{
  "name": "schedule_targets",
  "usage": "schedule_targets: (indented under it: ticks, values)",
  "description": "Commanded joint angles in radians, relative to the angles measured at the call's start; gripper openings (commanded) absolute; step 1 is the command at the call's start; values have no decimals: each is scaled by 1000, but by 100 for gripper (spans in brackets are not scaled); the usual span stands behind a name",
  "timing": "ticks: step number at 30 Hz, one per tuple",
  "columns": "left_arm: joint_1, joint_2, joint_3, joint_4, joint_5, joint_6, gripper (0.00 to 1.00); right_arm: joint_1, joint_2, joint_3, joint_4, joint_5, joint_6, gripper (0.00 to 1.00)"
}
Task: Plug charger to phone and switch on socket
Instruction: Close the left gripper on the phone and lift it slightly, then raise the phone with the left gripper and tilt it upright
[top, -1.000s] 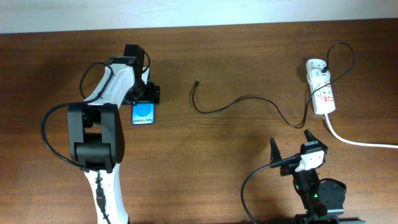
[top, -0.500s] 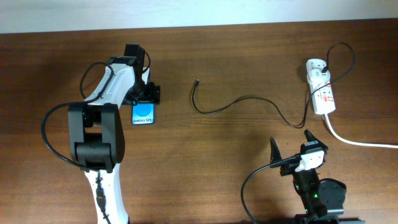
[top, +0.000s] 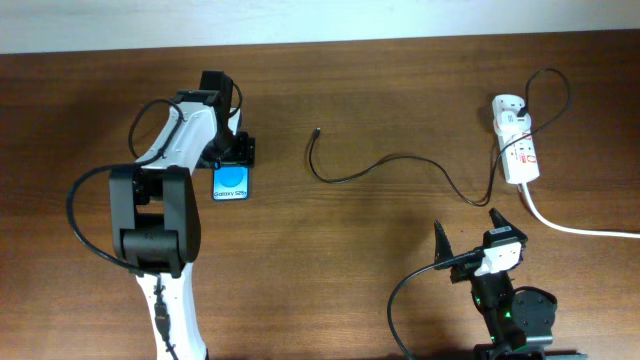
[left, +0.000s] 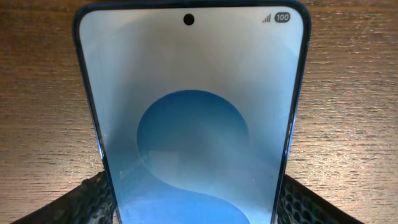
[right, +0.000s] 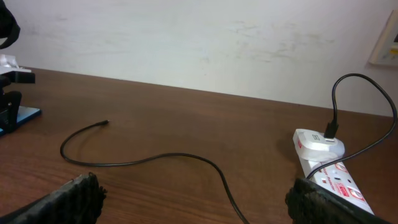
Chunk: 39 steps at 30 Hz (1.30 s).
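Plainly, on wood-grain table (top: 350, 250) below white wall (right: 186, 37), left tool (top: 232, 160) grips phone (left: 193, 124); right tool (top: 466, 224) gapes wide.

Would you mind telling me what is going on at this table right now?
The left gripper is closed on the edges of the phone, whose blue screen is lit, on the left side of the table. The charger lies loose on the wood, its plug tip free and apart from the phone, its other end running to the socket. The right gripper sits open near the front edge, holding nothing.
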Motion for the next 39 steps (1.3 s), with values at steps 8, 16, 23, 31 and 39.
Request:
schedule_targets:
  ticks: [8, 16, 23, 31, 39]
  values:
    - [-4, 76, -20, -14, 38, -2, 56, 8, -6, -5, -6, 5, -3, 98]
    - [-4, 76, 133, -106, 42, -2, 38, 8, -6, -5, -6, 5, -3, 98]
    - [-4, 76, 222, -152, 42, -2, 31, 8, -6, -5, -6, 5, -3, 99]
    - [-4, 75, 282, -191, 42, -3, 20, 8, -6, -5, -6, 5, -3, 98]
    - [-4, 75, 417, -298, 224, -135, 0, 8, -6, -5, -6, 5, -3, 98]
